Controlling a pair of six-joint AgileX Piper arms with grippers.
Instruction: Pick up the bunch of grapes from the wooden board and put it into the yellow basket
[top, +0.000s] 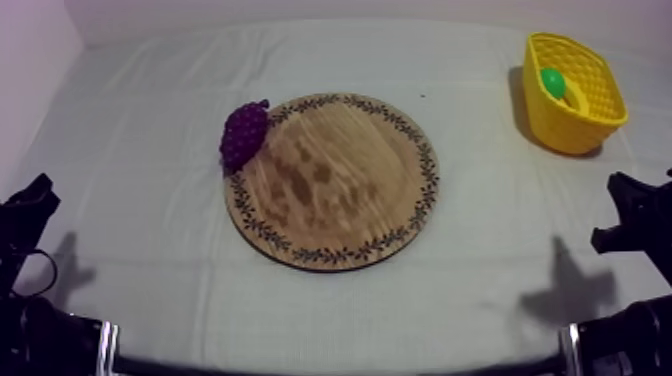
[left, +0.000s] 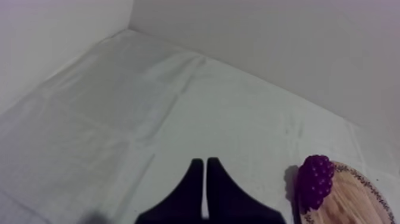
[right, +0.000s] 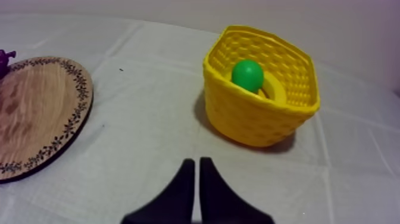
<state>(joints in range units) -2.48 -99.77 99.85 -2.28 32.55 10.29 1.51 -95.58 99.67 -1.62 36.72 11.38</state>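
The purple bunch of grapes (top: 243, 135) lies on the left rim of the round wooden board (top: 340, 190), partly overhanging onto the cloth. The yellow basket (top: 590, 125) stands at the far right of the table. My left gripper (top: 35, 195) hovers above the table at the left edge, well short of the board. In the left wrist view its fingers lie together as a narrow wedge (left: 205, 162), with the grapes (left: 315, 180) and board (left: 357, 205) off to the side. My right gripper (top: 625, 195) hovers above the table at the right, shut (right: 197, 161), in front of the basket (right: 250, 122).
A round green thing (top: 553, 82) lies inside the basket, also seen from the right wrist (right: 247, 74). The board's patterned rim (right: 77, 101) lies beside the basket with bare cloth between them. Walls close the table at the back and left.
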